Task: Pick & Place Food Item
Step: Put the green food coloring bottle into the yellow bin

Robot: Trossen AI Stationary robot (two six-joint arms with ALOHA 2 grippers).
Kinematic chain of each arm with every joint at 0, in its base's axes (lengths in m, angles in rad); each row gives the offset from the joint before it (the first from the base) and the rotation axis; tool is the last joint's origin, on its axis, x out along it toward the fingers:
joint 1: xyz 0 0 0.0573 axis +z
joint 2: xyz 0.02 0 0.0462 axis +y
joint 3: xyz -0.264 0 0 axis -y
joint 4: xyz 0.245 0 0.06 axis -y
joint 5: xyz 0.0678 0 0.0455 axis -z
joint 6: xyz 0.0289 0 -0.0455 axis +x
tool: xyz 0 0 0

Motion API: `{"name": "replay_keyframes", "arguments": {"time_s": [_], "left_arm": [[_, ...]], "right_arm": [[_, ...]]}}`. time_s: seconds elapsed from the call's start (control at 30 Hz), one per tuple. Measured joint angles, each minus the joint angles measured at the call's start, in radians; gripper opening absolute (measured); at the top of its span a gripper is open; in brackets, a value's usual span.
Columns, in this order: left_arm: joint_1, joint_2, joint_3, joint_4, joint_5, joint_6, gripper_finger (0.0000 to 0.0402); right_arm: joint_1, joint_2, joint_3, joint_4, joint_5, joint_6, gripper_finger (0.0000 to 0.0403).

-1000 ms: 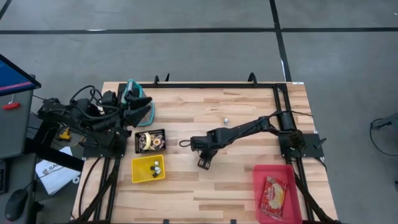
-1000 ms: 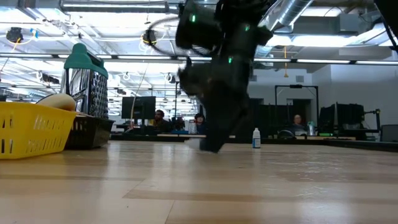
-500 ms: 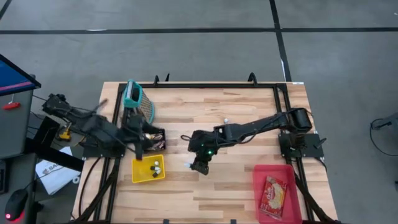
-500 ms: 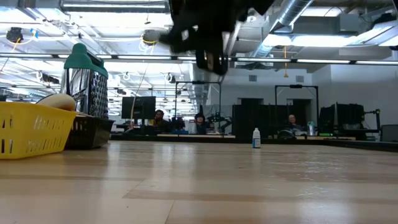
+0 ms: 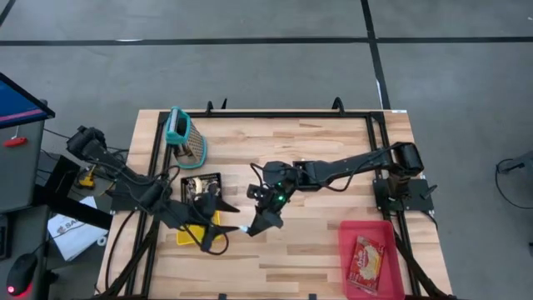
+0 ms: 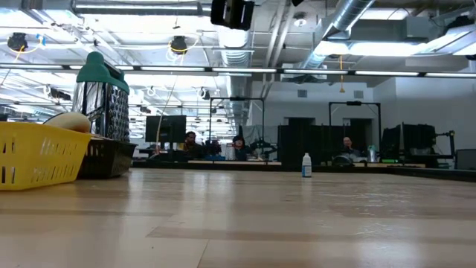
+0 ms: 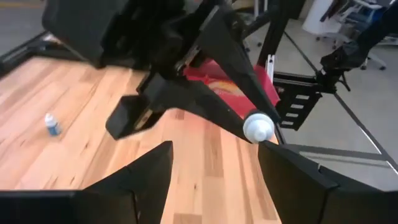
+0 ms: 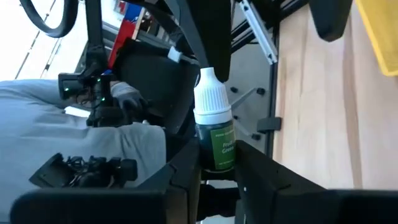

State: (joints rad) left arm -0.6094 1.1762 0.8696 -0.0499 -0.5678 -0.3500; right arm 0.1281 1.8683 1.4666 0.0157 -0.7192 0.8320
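A small dropper bottle [image 8: 215, 134] with a green label and a white cap [image 7: 258, 126] hangs in the air over the table's near middle, with my right gripper [image 5: 252, 225] shut on it. My left gripper [image 7: 214, 180] stands open facing it, just left of it in the high view [image 5: 223, 227]. The cap sits right in front of one left fingertip [image 7: 273, 155]; whether they touch I cannot tell. My left arm partly covers the yellow basket [image 5: 187, 235]. My right gripper pinches the bottle's lower body [image 8: 216, 160] between its two fingers. The fingers run nearly level, slanting toward the table's near left. The capped end sticks out past the fingertips toward my left gripper. The bottle is lifted clear of the table.
A black tray [image 5: 202, 185] with food and a teal-handled grater [image 5: 185, 137] stand at the left. A red tray [image 5: 371, 258] with a packet sits at the near right corner. Another small bottle [image 6: 306, 165] stands on the wood toward the far side.
My right gripper has risen from the table with the bottle and tipped from pointing down to nearly level, the cap turning toward the left. My left arm has swung from beside the grater toward the table's near middle and come down in front of the bottle.
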Motion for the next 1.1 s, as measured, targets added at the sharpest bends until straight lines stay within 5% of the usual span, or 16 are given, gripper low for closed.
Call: {"name": "replay_keyframes", "arguments": {"time_s": [0.33,1.1], "left_arm": [[0.003,-0.005,0.001,0.068,0.131,0.037,0.022],[0.049,0.01,0.001,0.081,0.201,0.074,0.0218]], "right_arm": [[0.0,0.0,0.0,-0.003,0.009,0.018,0.0079],[-0.012,0.001,0.0,0.053,0.039,0.036,0.0079]]}}
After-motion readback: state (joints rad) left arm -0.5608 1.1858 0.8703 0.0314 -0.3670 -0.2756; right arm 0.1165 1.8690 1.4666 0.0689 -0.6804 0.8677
